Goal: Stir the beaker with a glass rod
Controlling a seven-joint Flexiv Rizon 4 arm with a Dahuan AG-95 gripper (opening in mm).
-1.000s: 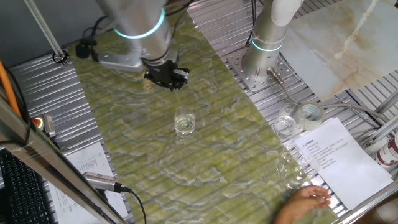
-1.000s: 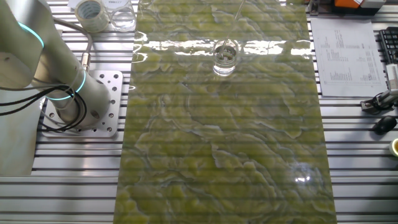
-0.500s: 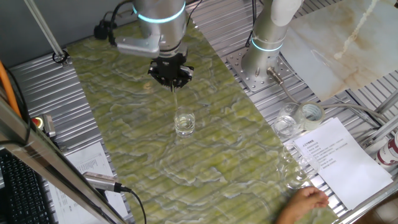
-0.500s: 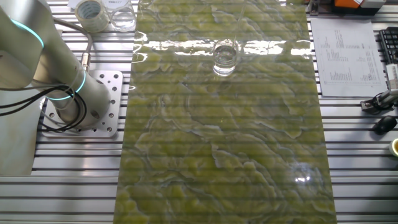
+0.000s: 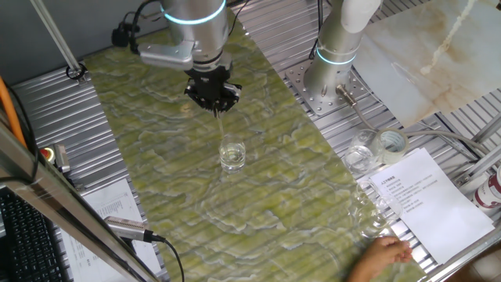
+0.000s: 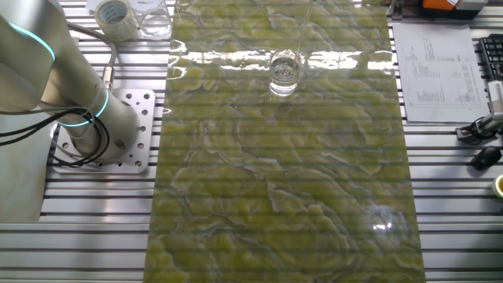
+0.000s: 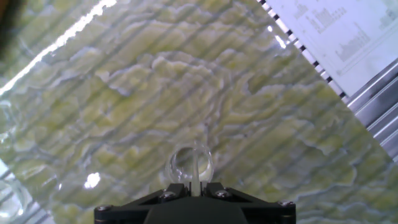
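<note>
The beaker [image 5: 232, 153] is a small clear glass with a little liquid, standing on the green marbled mat; it also shows near the top of the other fixed view [image 6: 284, 70] and at the bottom of the hand view [image 7: 189, 165]. My gripper [image 5: 213, 102] hangs above and slightly behind it, shut on the glass rod [image 5: 221, 124], a thin clear stick that points down toward the beaker's mouth. In the hand view the glass rod [image 7: 198, 163] runs from between the jaws over the beaker's opening. Its tip is too faint to place.
Other clear glass vessels [image 5: 361, 157] and a tape roll [image 5: 391, 142] stand at the right by the arm's base [image 5: 329, 82]. A printed sheet [image 5: 423, 200] lies on the rails, and a person's hand [image 5: 383, 254] rests at the lower right edge.
Over the last second the gripper with the rod stayed roughly above the beaker; since half a second ago it has barely shifted. The beaker has stayed put.
</note>
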